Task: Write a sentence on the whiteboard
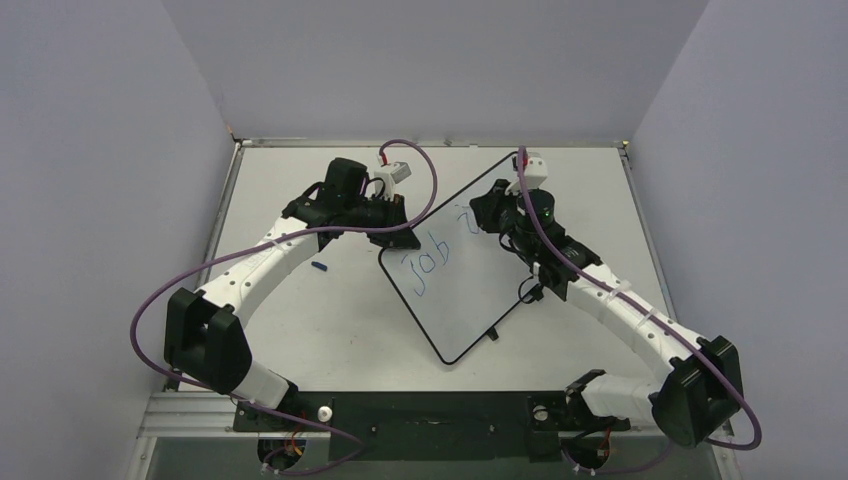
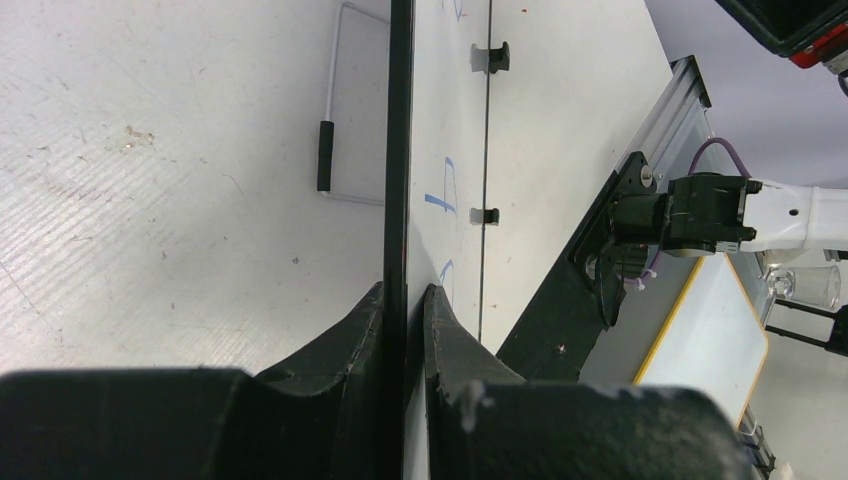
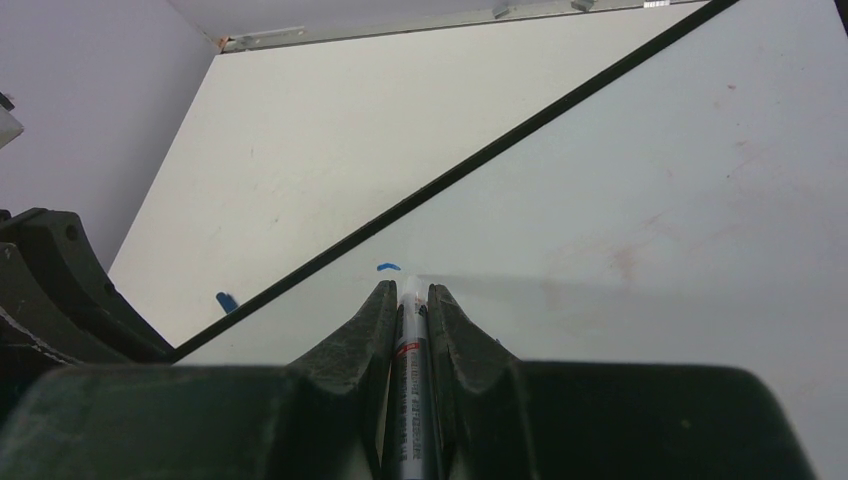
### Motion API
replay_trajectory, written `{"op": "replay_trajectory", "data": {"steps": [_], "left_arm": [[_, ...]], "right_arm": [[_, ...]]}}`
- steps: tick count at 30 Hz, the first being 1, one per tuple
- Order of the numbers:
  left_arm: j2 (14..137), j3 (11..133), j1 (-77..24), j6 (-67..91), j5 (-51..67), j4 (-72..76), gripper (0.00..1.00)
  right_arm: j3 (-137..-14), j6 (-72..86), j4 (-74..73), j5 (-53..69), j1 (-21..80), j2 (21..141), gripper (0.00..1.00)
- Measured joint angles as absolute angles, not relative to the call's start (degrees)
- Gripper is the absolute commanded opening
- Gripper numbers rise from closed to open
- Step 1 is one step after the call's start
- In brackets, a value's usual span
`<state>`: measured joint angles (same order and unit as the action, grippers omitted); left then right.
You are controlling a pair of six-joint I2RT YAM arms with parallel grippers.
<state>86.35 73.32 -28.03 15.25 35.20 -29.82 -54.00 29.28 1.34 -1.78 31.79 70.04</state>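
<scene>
The whiteboard [image 1: 470, 290] lies as a diamond at mid-table, with the blue sentence [image 1: 428, 266] reading roughly "job i..." on its upper left part. My left gripper [image 1: 393, 236] is shut on the board's left edge. In the left wrist view the jaws [image 2: 405, 295] clamp the black border [image 2: 400, 150], and blue strokes [image 2: 440, 198] show on the white face. My right gripper [image 1: 484, 217] is shut on a marker [image 3: 412, 345] whose tip sits on the whiteboard [image 3: 650, 200] beside a short blue stroke [image 3: 387, 267].
A small blue marker cap [image 1: 320, 266] lies on the table left of the board and also shows in the right wrist view [image 3: 226, 301]. A wire stand with a black sleeve [image 2: 324, 155] shows under the board. Grey walls close in on three sides.
</scene>
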Motion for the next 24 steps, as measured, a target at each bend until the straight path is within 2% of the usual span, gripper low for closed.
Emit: {"op": "replay_trajectory", "data": {"steps": [13,24], "left_arm": [[86.28,73.32,-28.03,15.25,35.18,-29.82,0.0],[86.26,73.32,-28.12,15.22,35.18,-29.82,0.0]], "right_arm": [[-54.0,27.16,-1.63,-4.49,31.07,64.97,0.0],[-54.0,26.13,-2.72,-5.19,29.21,65.73,0.0]]}}
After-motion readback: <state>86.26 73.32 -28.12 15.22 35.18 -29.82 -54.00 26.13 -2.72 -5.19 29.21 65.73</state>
